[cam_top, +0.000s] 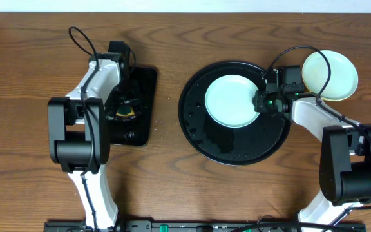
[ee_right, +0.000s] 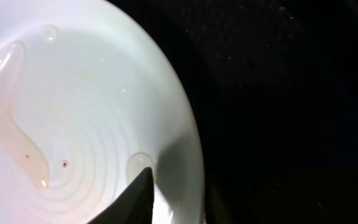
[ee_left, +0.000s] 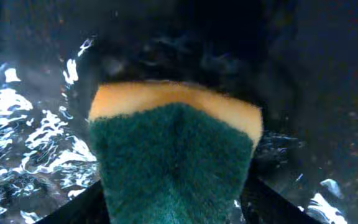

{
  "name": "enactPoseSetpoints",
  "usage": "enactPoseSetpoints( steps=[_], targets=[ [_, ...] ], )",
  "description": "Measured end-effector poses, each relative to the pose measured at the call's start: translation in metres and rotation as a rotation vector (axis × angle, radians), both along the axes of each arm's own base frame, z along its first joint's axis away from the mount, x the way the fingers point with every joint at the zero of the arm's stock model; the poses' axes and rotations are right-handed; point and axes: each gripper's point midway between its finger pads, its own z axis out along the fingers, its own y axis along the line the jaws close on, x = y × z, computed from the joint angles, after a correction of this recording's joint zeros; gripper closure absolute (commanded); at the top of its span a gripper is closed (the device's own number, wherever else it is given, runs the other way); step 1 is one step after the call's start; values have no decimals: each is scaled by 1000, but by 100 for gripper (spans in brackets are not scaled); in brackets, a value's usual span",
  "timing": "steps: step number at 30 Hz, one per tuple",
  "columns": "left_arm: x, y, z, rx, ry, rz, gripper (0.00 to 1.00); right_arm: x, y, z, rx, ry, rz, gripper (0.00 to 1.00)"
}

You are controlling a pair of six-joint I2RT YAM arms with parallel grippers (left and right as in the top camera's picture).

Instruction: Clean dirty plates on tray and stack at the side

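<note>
1. The left gripper (cam_top: 123, 108) is opening around a green-and-yellow sponge (ee_left: 176, 155), which is resting in the wet rectangular tray (cam_top: 148, 84) beneath it
2. The right gripper (cam_top: 263, 101) is set at the edge of a mint-white plate (cam_top: 230, 101); the rim is seen between its fingers (ee_right: 135, 199), but whether it is pinched cannot be told
3. That plate, marked with water drops and small brown specks, is laid on the round black tray (cam_top: 237, 151) under the gripper
4. A pale yellow plate (cam_top: 332, 76) is seen on the counter (cam_top: 31, 64) just behind the right gripper, outside the round tray
</note>
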Motion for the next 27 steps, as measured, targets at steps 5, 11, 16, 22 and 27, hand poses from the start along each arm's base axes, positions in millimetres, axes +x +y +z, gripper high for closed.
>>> enactPoseSetpoints(
  steps=[5, 11, 16, 22, 27],
  targets=[
    [0, 0, 0, -1, 1, -1, 20, 0, -3, -1, -12, 1, -10, 94],
    [0, 0, 0, -1, 1, -1, 16, 0, -1, -1, -6, 2, -4, 99],
    [0, 0, 0, -1, 1, -1, 16, 3, -1, 0, -3, -11, -8, 99],
    [0, 0, 0, -1, 1, -1, 15, -5, -8, 20, -44, -4, -11, 99],
    [0, 0, 0, -1, 1, -1, 14, 2, -17, 114, -211, -238, 6, 99]
  ],
)
